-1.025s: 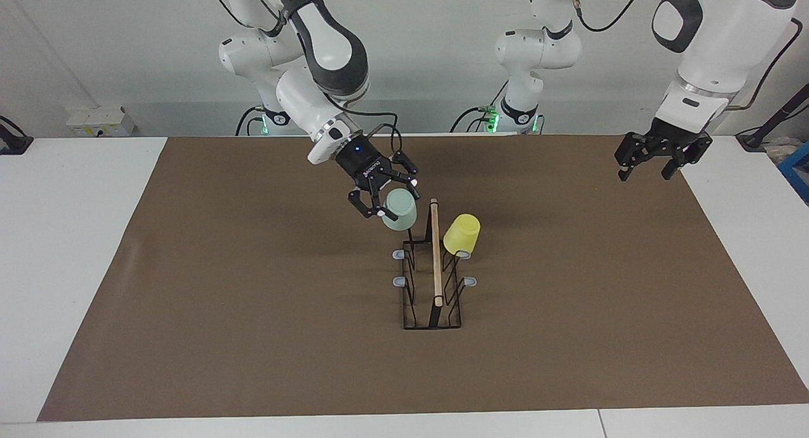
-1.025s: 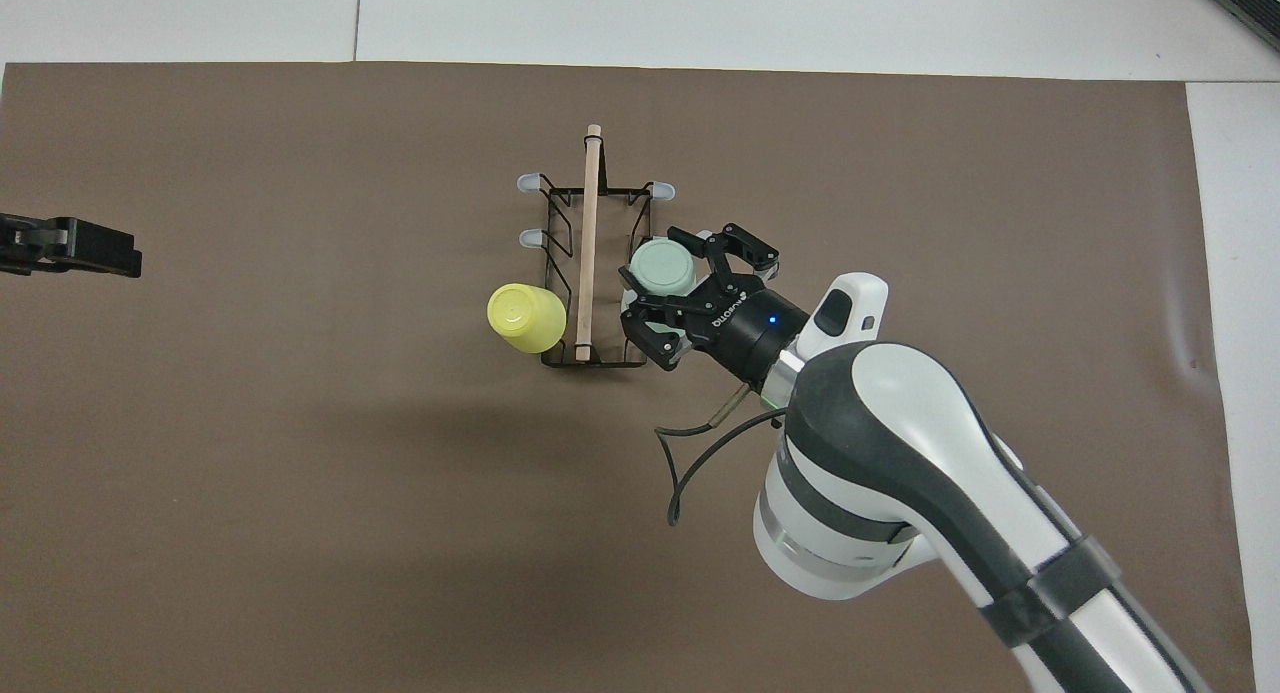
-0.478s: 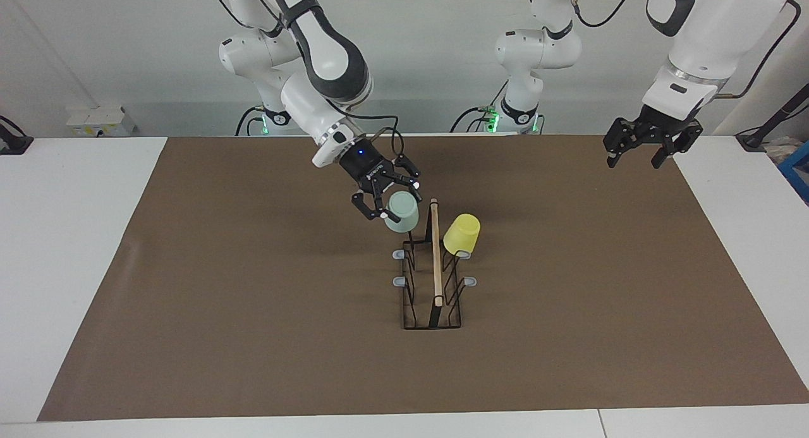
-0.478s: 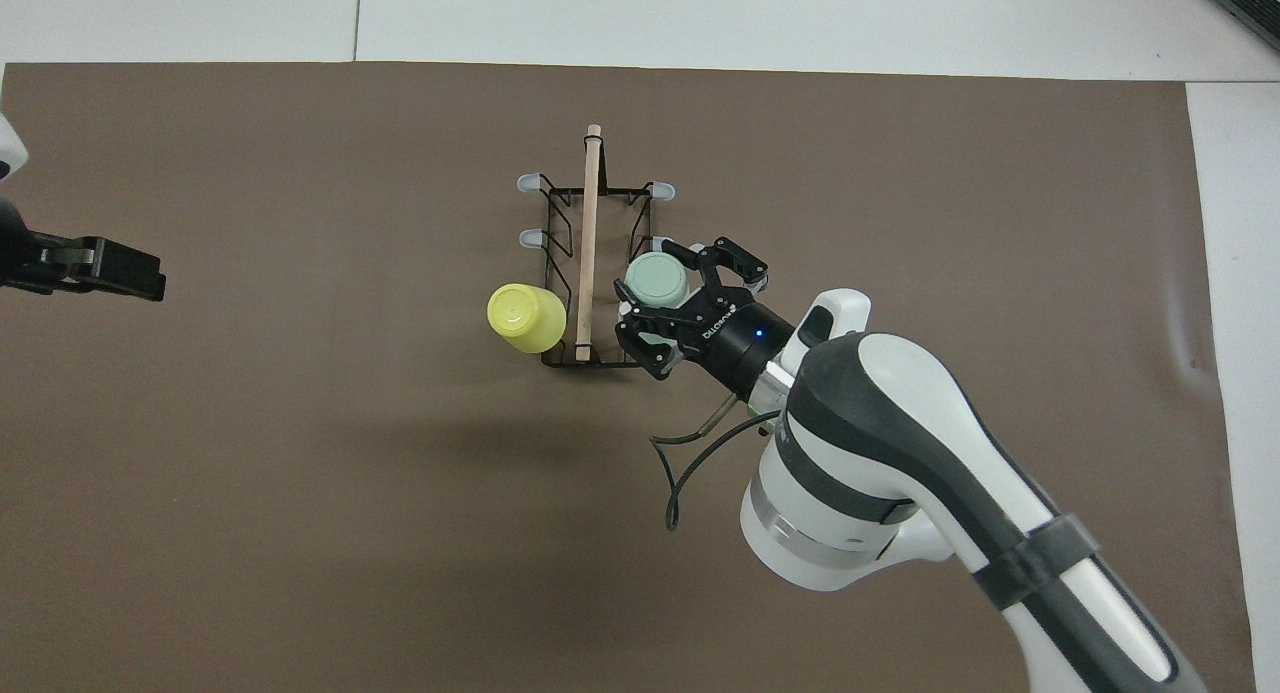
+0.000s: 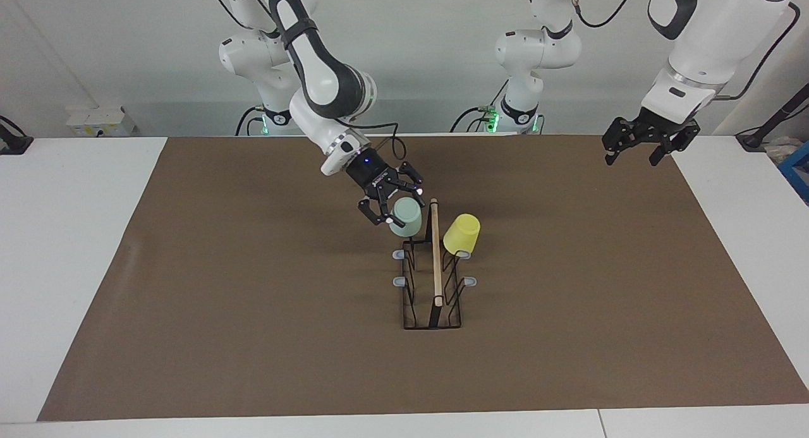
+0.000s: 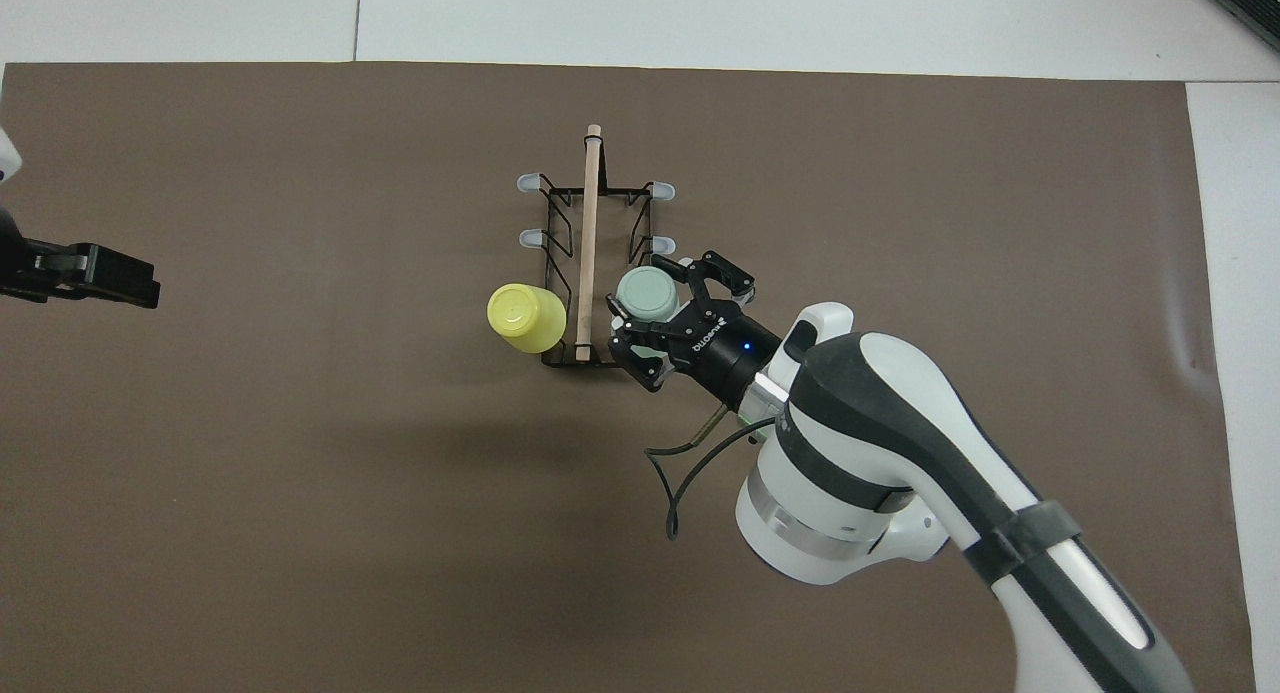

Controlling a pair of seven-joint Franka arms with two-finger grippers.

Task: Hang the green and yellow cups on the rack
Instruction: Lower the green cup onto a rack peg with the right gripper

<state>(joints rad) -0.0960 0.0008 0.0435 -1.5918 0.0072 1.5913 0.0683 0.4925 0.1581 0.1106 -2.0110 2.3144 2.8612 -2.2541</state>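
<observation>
Here, mint green cup (image 5: 406, 218) upturned, tapered, yellow cup (image 5: 461, 234) likewise, tilted.

Bright, even overhead light, soft shadows, both views sharp.

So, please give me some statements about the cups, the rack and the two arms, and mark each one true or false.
1. The yellow cup hangs upside down on the rack. True.
2. The left gripper holds the green cup. False: the right gripper holds it.
3. The left gripper waits over the mat's edge. True.
4. The green cup lies on the mat. False: it is held up at the rack.
</observation>
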